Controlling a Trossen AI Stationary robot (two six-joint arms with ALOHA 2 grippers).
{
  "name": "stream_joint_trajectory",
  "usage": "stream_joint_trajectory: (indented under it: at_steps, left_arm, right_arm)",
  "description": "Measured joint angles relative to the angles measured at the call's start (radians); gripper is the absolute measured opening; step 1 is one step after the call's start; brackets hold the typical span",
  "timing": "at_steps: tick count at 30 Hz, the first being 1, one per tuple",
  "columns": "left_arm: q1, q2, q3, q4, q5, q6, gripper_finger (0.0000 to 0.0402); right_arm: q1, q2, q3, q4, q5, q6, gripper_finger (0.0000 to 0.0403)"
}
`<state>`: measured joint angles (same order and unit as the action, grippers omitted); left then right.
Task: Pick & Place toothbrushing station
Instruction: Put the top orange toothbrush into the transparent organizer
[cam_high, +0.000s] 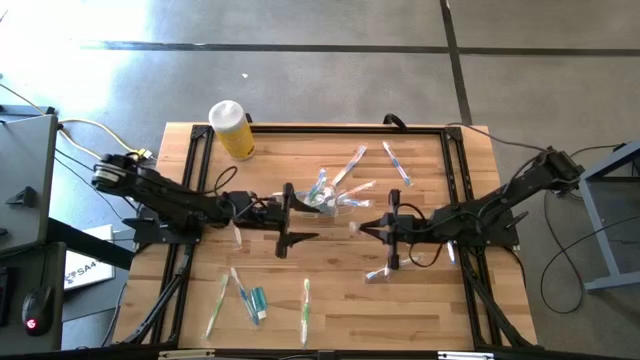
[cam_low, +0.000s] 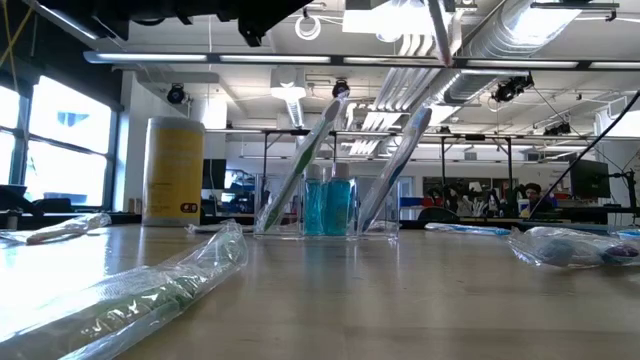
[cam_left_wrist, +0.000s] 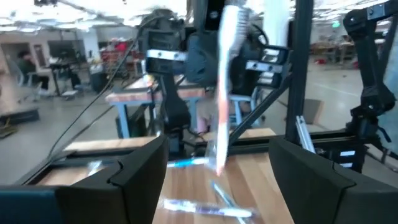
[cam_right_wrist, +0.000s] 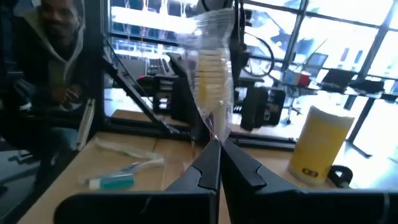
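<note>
A small clear container (cam_high: 325, 198) stands mid-table with toothbrushes and teal-ended tubes in it. In the low view two brushes lean out of the container (cam_low: 325, 212). My right gripper (cam_high: 366, 228) is right of it, level and shut on a clear-wrapped toothbrush (cam_right_wrist: 211, 74). My left gripper (cam_high: 288, 215) stands open just left of the container, holding nothing. Loose wrapped toothbrushes (cam_high: 395, 165) and a teal-ended tube (cam_high: 256, 300) lie flat on the table. My right gripper pinches the wrapped toothbrush between its two fingertips, on the clear wrapper (cam_right_wrist: 214, 132). The fingers lie level, coming from the table's right side, across the brush. The brush stands roughly upright, reaching above the fingers, and its lower end (cam_left_wrist: 217, 163) is clear of the table.
A yellow bottle with a white cap (cam_high: 232, 130) stands at the far left corner. More wrapped brushes lie near the front edge (cam_high: 305, 305) and by the right arm (cam_high: 380, 272). A black frame (cam_high: 330, 128) borders the tabletop. A person (cam_right_wrist: 50, 50) sits beyond the table.
</note>
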<state>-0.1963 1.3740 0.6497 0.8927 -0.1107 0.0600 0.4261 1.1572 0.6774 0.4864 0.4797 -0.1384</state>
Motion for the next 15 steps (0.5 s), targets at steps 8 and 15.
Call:
stream_joint_trajectory:
  at_steps: [8, 15]
  left_arm:
    - [0.000, 0.167, 0.111, 0.021, 0.042, 0.075, 0.0271]
    - [0.000, 0.241, 0.199, 0.024, -0.044, 0.146, 0.0271]
  right_arm:
    - [-0.068, 0.089, 0.000, 0.130, -0.047, -0.016, 0.0003]
    - [-0.075, 0.089, 0.000, 0.163, -0.102, -0.017, 0.0003]
